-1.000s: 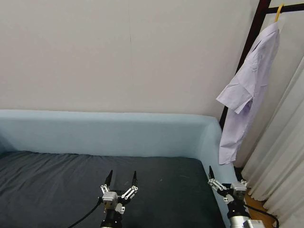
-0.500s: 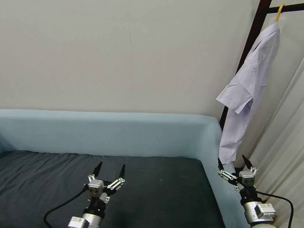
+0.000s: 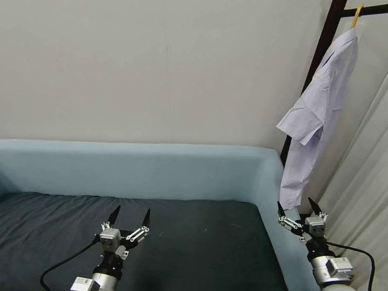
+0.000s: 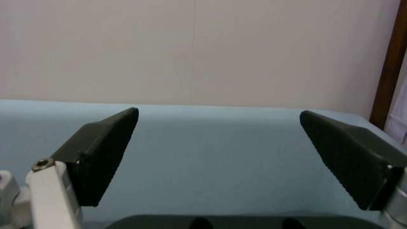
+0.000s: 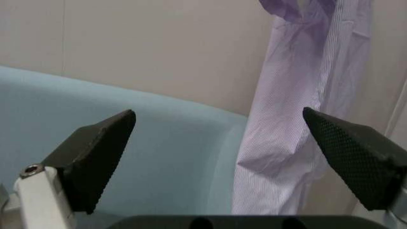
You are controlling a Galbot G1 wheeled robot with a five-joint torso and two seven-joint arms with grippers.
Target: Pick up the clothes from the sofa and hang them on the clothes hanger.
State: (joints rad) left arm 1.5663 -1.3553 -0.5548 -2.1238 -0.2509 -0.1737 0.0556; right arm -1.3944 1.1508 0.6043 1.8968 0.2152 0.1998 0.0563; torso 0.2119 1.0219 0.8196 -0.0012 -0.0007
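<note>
A pale lilac short-sleeved shirt hangs from a yellow hanger on the dark clothes rack at the right; in the right wrist view the shirt hangs beyond the sofa's end. My left gripper is open and holds nothing above the dark seat cushion. Over the sofa's right armrest my right gripper stands open and holds nothing, just below the shirt's hem. In the left wrist view the open left gripper faces the light blue backrest.
The light blue sofa stands against a plain wall. White curtains hang at the right behind the rack.
My left gripper has moved up a little and to the left over the seat. My right gripper rose and shifted right toward the shirt's hem, then held still.
</note>
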